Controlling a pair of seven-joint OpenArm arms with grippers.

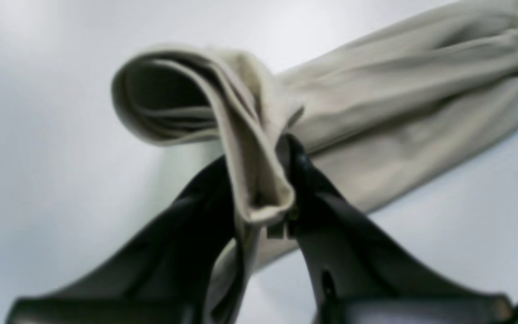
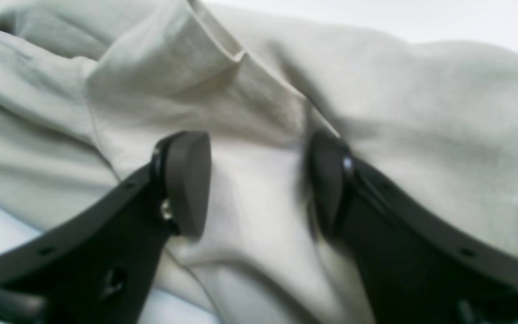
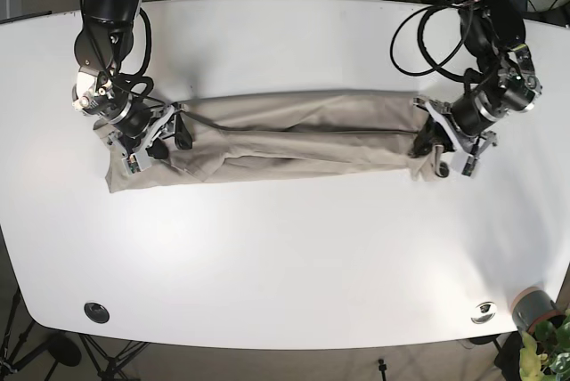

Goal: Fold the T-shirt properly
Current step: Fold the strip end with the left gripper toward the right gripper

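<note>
Around the edges, little clutter: black cables [image 3: 427, 20] looped over the table's far right, a small round fitting [image 3: 95, 312] near the front left rim, another [image 3: 484, 312] at front right, beside a grey cylinder [image 3: 533, 305] and plant leaves [image 3: 548, 350]. Stretched across the white table [image 3: 294, 256] in a long, narrow band, the beige T-shirt [image 3: 294, 136]. Left gripper [image 1: 268, 180] clamped on a bunched fold at one end. Right gripper [image 2: 259, 180] spread apart over the cloth at the other end, pads [image 2: 189, 180] resting against fabric. Dark floor beyond.
</note>
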